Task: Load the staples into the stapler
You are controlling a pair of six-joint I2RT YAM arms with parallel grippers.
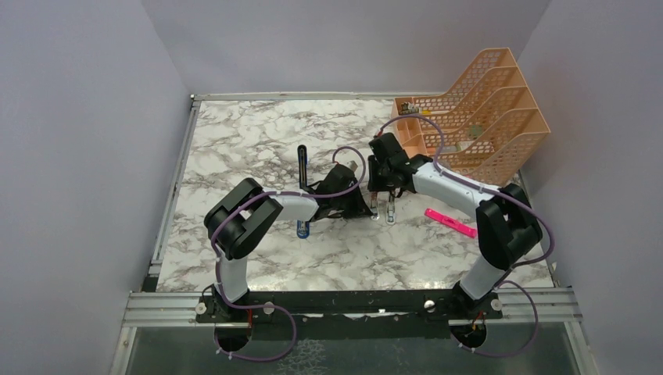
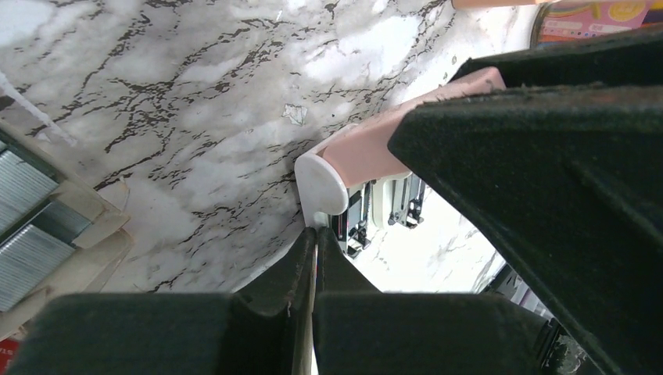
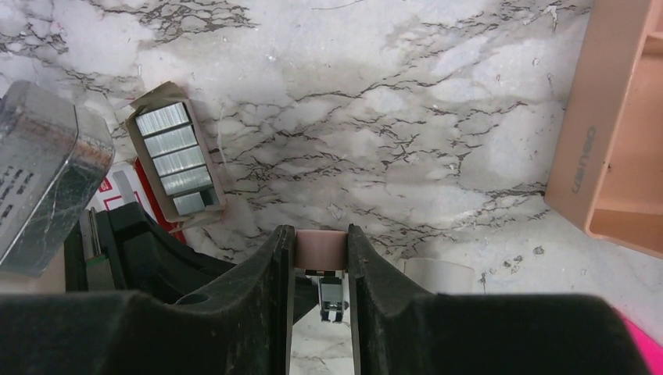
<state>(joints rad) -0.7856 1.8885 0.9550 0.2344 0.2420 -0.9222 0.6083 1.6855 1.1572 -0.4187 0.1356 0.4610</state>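
Right wrist view: right gripper (image 3: 320, 234) clamps a pink block (image 3: 320, 248), likely steadying it; left gripper (image 2: 316, 234), pinched shut, works at the block's white end.

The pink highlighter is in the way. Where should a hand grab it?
Mid-barrel of the highlighter, from straight above, squeezing across its narrow width: it lies flat and slanted on the table, both long sides exposed.
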